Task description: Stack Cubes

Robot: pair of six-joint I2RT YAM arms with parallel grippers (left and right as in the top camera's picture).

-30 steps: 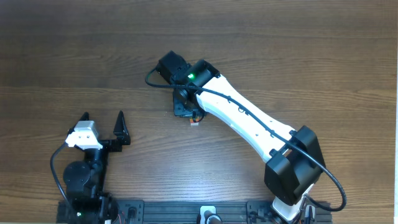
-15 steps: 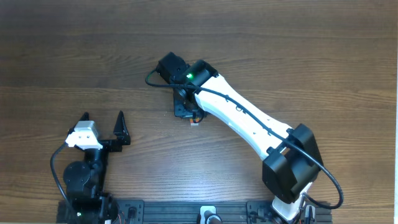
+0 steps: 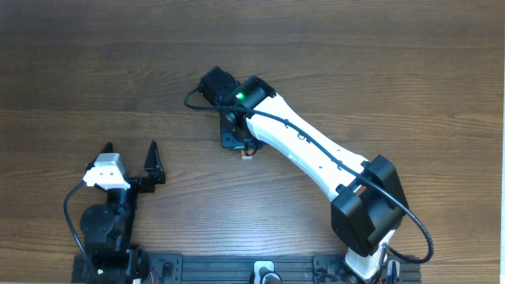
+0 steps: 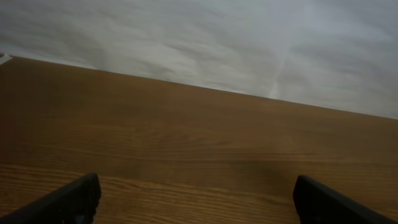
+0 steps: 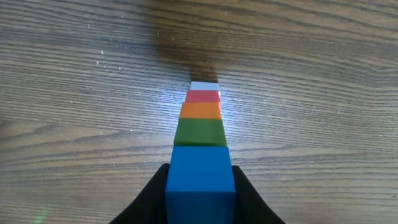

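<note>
While the left gripper (image 3: 130, 146) is seen in the top view spread open at the left of the table (image 3: 394, 63), the stack (image 5: 200, 140) is mostly hidden there beneath the right gripper (image 3: 237, 136) near the middle. Five cubes are counted in the right wrist view: white cube (image 5: 204, 86), red cube (image 5: 203, 96), orange cube (image 5: 201, 110), green cube (image 5: 200, 132), and the blue cube (image 5: 200, 180) on top, clasped by that gripper.

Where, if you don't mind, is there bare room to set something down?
Bare table lies beyond the right gripper and between the two arms. Crowded at the cube stack that gripper grips.
</note>
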